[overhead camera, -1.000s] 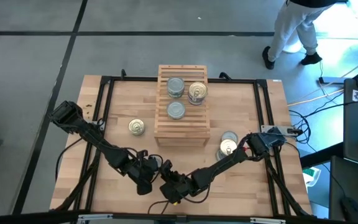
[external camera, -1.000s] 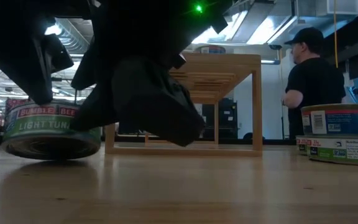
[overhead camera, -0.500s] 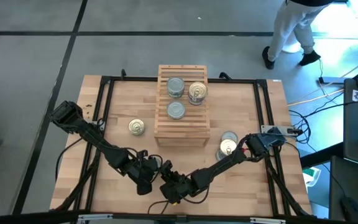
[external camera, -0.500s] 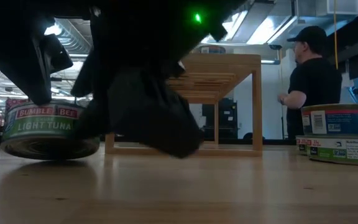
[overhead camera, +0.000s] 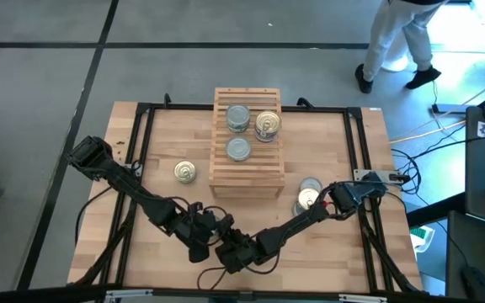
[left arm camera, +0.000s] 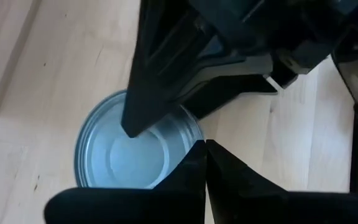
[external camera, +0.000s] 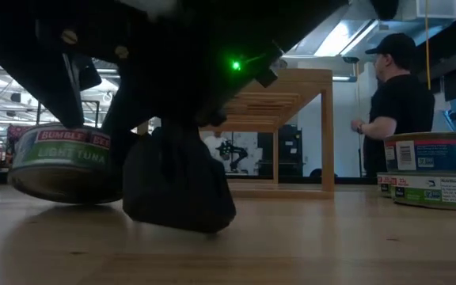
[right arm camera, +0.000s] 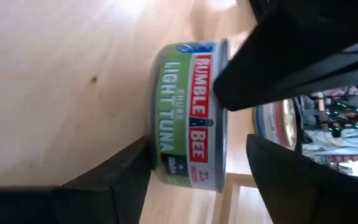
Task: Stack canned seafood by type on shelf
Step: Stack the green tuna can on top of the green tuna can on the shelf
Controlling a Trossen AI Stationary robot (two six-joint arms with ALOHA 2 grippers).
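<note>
— So, where do the two arms sit?

— Both reach low over the front middle of the table (overhead camera: pixel 327 252). The left arm stretches in from the left edge, folded at the elbow. The right arm comes from the right edge, lying almost flat.

— And the left gripper (left arm camera: pixel 205 144)?

— Clenched, fingers pressed together with nothing between them, poised just above the plain silver top of the green-labelled tuna tin (right arm camera: pixel 191 115).

— The right gripper (right arm camera: pixel 197 146)?

— Spread wide, one finger on each side of that same tin. Whether they pinch it, I cannot tell.

— Where are the other tins?

— Three tins (overhead camera: pixel 239 149) rest on the shelf (overhead camera: pixel 247 178). One gold-topped tin (overhead camera: pixel 184 172) lies left of it, and three tins, one stacked on top, lie by the right arm.
</note>
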